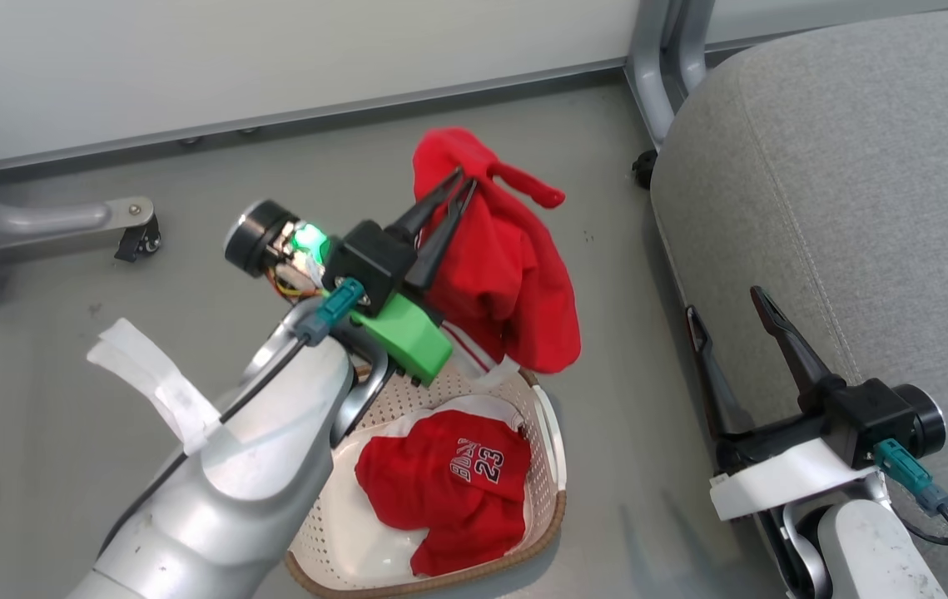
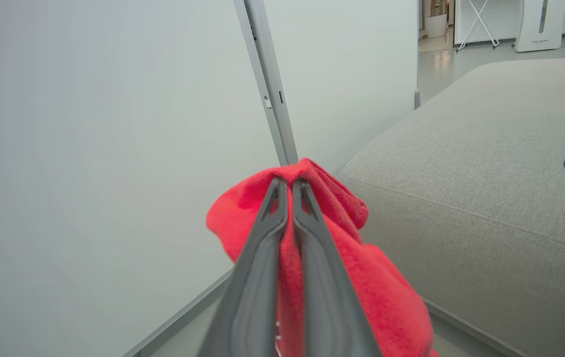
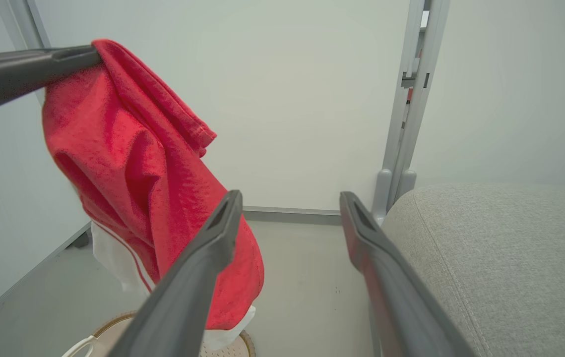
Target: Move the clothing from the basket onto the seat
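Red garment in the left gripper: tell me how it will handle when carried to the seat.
Probably floppy: the red garment hangs in loose folds from the left gripper, pinched at one spot. Likely light, since that small pinch holds it. Its white trim hangs low over the basket, so it may snag the rim.

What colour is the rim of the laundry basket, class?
Brown, with a woven look; the rim of the basket shows best in the head view.

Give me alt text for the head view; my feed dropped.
The left claw, shut, holds a red garment hanging over the basket, where a red jersey numbered 23 lies. The right claw is open and empty by the edge of the grey seat.
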Robot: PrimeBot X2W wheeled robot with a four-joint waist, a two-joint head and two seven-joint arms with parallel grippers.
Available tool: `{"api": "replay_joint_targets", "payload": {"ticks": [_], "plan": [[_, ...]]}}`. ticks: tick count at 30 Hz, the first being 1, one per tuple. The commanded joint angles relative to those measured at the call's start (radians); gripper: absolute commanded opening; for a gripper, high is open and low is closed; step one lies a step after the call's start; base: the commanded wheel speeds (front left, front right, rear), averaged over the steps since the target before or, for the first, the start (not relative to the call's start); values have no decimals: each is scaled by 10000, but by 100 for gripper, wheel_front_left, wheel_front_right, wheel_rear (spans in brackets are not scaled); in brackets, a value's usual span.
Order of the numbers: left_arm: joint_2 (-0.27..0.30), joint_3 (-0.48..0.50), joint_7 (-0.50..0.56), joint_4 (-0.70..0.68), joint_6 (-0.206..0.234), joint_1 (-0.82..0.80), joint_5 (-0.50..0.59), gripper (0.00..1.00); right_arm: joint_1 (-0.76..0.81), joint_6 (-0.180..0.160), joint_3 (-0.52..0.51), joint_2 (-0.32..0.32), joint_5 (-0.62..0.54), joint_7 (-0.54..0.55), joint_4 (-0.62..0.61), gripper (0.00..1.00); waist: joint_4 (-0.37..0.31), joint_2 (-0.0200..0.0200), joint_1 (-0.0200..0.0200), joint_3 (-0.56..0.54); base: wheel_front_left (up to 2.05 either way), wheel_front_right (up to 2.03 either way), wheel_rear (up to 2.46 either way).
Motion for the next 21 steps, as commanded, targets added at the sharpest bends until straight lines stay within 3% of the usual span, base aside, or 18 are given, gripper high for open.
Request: {"api": "replay_joint_targets", "payload": {"ticks": [1, 21], "plan": [[2, 112, -35, -206, 64, -208, 48, 0, 142, -3, -4, -29, 88, -28, -17, 100, 5, 80, 1, -147, 0, 0, 0], [432, 569, 658, -2444, 380, -1397, 22, 0, 423, -3, 223, -27, 269, -29, -154, 100, -45, 80, 1, -527, 0, 0, 0]]}}
